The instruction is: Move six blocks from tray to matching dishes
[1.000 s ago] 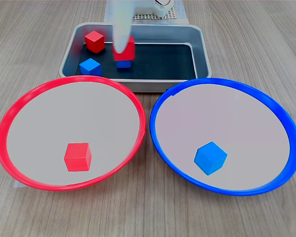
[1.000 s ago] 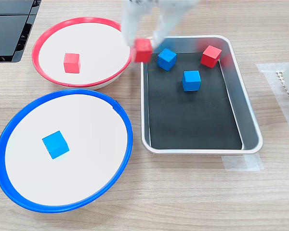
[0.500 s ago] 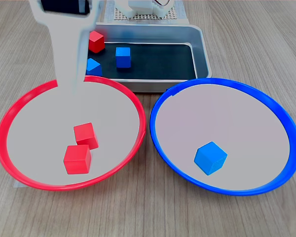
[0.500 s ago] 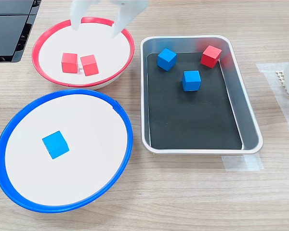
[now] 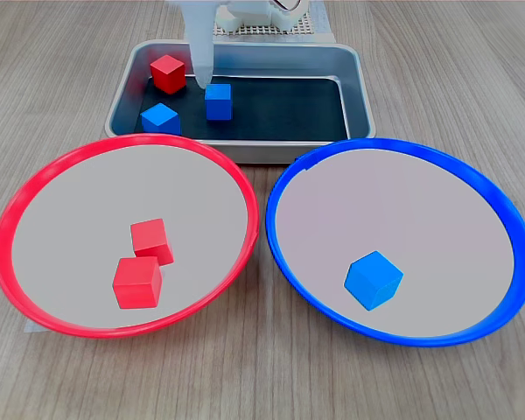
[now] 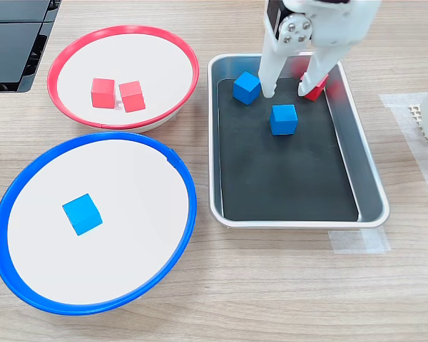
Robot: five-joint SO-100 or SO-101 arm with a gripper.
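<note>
Red and blue blocks sorted partway, the gripper [image 6: 288, 92] spread over the tray [image 6: 371, 187].

Silver-walled with a black bottom, the tray in the second exterior view holds two blue blocks, one [image 6: 247, 87] near its far corner and one [image 6: 283, 119] more central, plus a red block [image 6: 316, 87] partly hidden behind a white finger [image 6: 312, 77]. The red-rimmed dish [image 6: 82, 51] carries two red blocks, one [image 6: 103, 93] just beside the other [image 6: 133, 96], seemingly touching. The blue-rimmed dish [image 6: 185, 187] on the wooden worktop [image 6: 271, 285] holds one blue block [image 6: 82, 214]. In the first exterior view the arm is cut off at the top edge and only one blurred finger [image 5: 198, 44] shows. The gripper's jaws stand apart, empty, tips low between the far blue block and the red block, above the central blue one.
</note>
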